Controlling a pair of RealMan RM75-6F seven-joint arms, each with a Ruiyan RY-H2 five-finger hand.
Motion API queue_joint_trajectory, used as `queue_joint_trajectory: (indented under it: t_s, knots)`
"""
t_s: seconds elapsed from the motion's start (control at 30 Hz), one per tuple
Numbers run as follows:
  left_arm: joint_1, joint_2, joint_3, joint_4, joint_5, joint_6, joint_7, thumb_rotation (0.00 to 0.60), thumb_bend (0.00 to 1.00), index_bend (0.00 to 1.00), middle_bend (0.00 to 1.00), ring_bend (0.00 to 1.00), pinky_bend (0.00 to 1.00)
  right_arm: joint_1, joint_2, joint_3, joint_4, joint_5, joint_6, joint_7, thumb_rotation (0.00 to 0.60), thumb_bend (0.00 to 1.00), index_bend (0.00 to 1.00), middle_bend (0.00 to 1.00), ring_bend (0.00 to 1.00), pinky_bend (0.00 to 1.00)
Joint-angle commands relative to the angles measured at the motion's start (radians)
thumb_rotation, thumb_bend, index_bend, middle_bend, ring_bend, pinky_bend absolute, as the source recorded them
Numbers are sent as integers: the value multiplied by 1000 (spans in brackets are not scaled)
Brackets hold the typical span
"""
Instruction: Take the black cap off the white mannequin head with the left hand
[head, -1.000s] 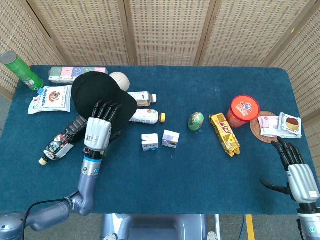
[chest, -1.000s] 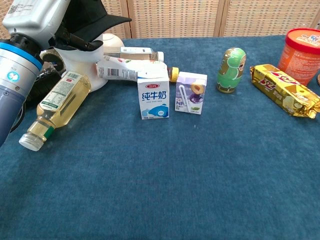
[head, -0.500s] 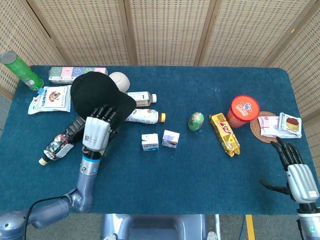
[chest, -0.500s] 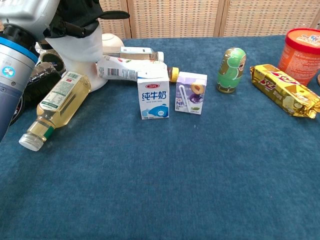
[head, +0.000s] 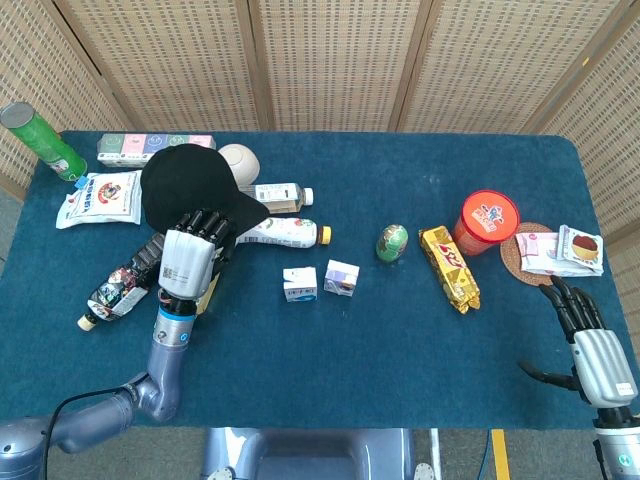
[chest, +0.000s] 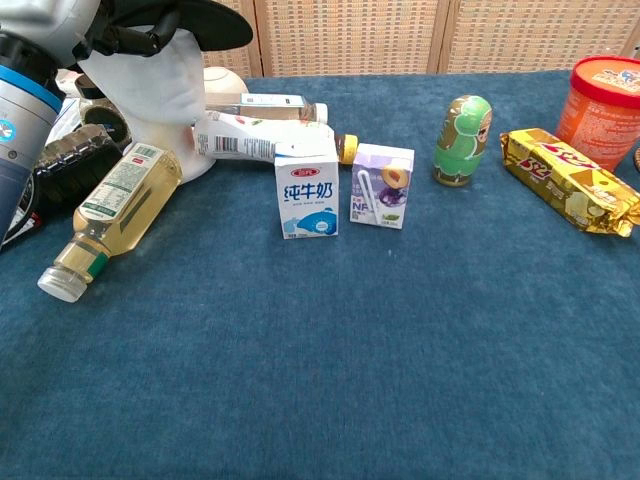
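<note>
Since the earlier frames, our left hand (head: 190, 262) had moved slightly left and upward, and the black cap (head: 192, 182) had risen with it, so that more of the white mannequin head (chest: 150, 92) showed bare beneath the brim in the chest view. We had the fingers curled over the cap's near side, clamped on the cap. From the head view the cap was above the head and hid it, and we could not tell whether the crown had cleared it fully. We judged the lift well begun but unfinished: what remained was to carry the cap clear of the head and away. Our right hand (head: 590, 345) hovered at the table's (head: 400, 330) near right corner, fingers spread, holding nothing, well apart from the work.
</note>
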Motion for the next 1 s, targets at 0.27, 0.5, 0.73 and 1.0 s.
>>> queue_joint_trajectory:
  t_s: [0.27, 0.5, 0.73, 1.0]
  knots:
    - [-13, 8, -5, 29, 7, 19, 4, 600, 471, 671, 671, 542, 708, 2, 2, -3, 0, -4, -4, 7, 600, 0, 0, 0, 0, 0]
    - [-55, 39, -33, 85, 41, 52, 51, 600, 445, 671, 673, 547, 711, 3, 1, -6, 0, -6, -7, 3, 600, 0, 0, 0, 0, 0]
    - [-87, 115, -92, 48, 33, 72, 52, 600, 446, 706, 707, 580, 732, 7, -4, -7, 0, -5, -15, -5, 600, 0, 0, 0, 0, 0]
    - [-71, 228, -144, -48, -4, 89, 65, 600, 440, 734, 729, 601, 744, 5, -5, -9, -1, -4, -14, -12, 600, 0, 0, 0, 0, 0]
